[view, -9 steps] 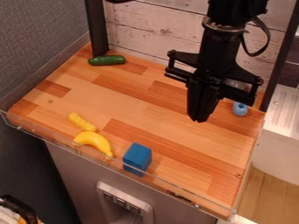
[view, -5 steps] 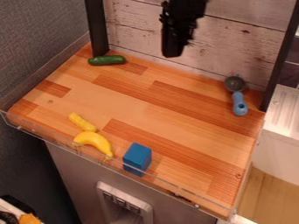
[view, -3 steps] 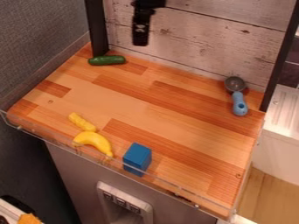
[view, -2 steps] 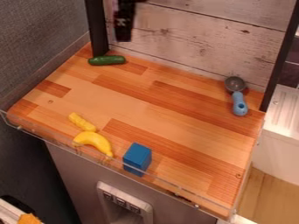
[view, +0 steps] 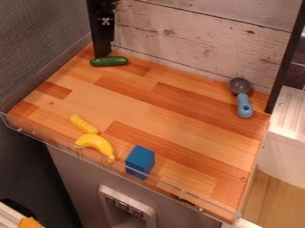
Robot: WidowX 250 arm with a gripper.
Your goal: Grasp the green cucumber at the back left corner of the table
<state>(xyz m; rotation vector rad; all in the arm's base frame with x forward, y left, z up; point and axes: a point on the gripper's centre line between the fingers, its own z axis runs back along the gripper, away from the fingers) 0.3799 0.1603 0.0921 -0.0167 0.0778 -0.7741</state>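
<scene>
From where I stand, the hand (view: 106, 38) hangs up at the back left corner, black against the black post (view: 101, 49), so the two are hard to pick apart. I can't tell whether it is wide or narrow. The nearest thing to it is the cucumber (view: 109, 61), dark green, lying on its side on the bench (view: 149, 98) at the foot of that post. The hand is above it and apart from it.

Over at the back right, near the other post (view: 286, 62), there's a scoop (view: 244, 106) lying down, its grey bowl towards the boards (view: 196, 40) and its blue handle pointing to the front.

Down at the front left lies a knobbly yellow piece (view: 83, 124), set slantwise. Right at its lower end is the banana (view: 96, 144), its bulge turned towards the back; I can't make out whether those two touch. A little to the right of the banana, apart from it, stands a blue block (view: 140, 161), near the front edge too. A clear rail (view: 179, 190) runs along that edge, and below it a grey front carries a small panel (view: 125, 205) with switches.
</scene>
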